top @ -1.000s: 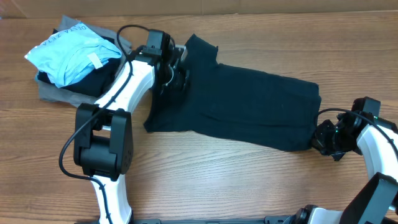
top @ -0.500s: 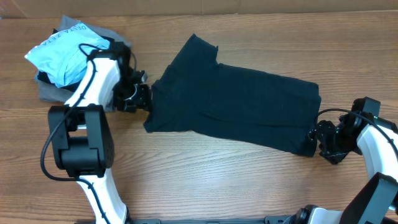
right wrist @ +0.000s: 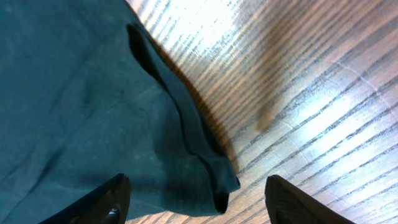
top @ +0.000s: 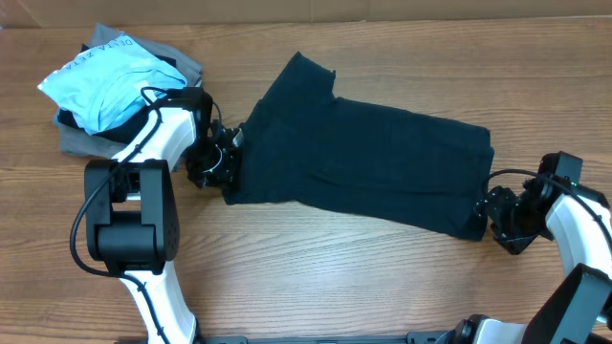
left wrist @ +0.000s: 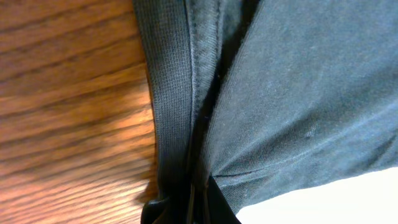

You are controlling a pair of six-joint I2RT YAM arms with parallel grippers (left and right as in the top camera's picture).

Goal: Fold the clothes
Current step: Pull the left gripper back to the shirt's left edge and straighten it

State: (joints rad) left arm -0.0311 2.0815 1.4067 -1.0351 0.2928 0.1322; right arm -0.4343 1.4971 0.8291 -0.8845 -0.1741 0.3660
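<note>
Overhead, far left: you have a pile on the tabletop (top: 335, 287), with a light blue garment (top: 110, 81) with lettering lying on a grey garment (top: 81, 143).
Left tool (top: 218, 162): it sits just right of that pile, at the left edge of the black T-shirt (top: 373, 167).
Left wrist view: the T-shirt's ribbed hem (left wrist: 171, 93) gathers into a tight pinch at the bottom of the frame, so your left tool reads as clamped on that hem.
Black T-shirt: it lies flat across the middle of the tabletop as a long band. A sleeve pokes toward the far edge at its left end.
Right tool (top: 492, 218): it is at the shirt's near right corner. In the right wrist view its fingers (right wrist: 112, 199) stand wide apart, with the corner lying on the wood between them.
</note>
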